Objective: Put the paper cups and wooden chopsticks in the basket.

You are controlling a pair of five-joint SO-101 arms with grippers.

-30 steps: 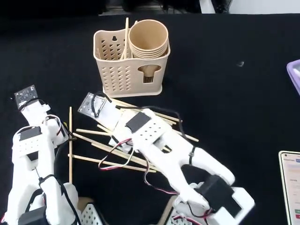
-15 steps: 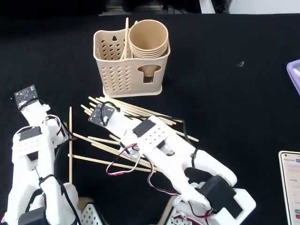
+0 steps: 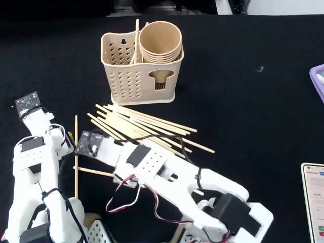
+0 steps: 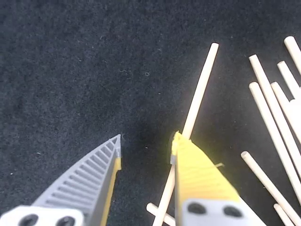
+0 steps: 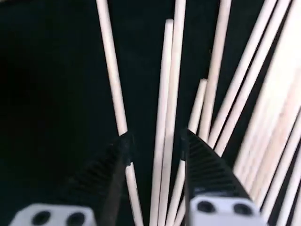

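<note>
The beige basket (image 3: 132, 81) stands at the far side of the black desk (image 3: 243, 101). The stacked paper cups (image 3: 160, 38) sit in one compartment, and a couple of upright chopsticks (image 3: 136, 33) stand in the other. In front of it, a loose fan of wooden chopsticks (image 3: 152, 124) lies flat on the desk, its far end close to the basket.

The right claw (image 5: 155, 136) is low over the near end of that fan. Its two fingers are parted and grip nothing. Two thin sticks (image 5: 165, 84) run lengthwise through the gap between them, another lies along the outside of one finger, and the rest are off to the other side.

The left claw (image 4: 146, 138) is also spread open and empty above mostly bare cloth. A single chopstick (image 4: 200, 89) passes right by its yellow finger, crossing into the gap, with more sticks (image 4: 273, 122) lying beyond it.
</note>
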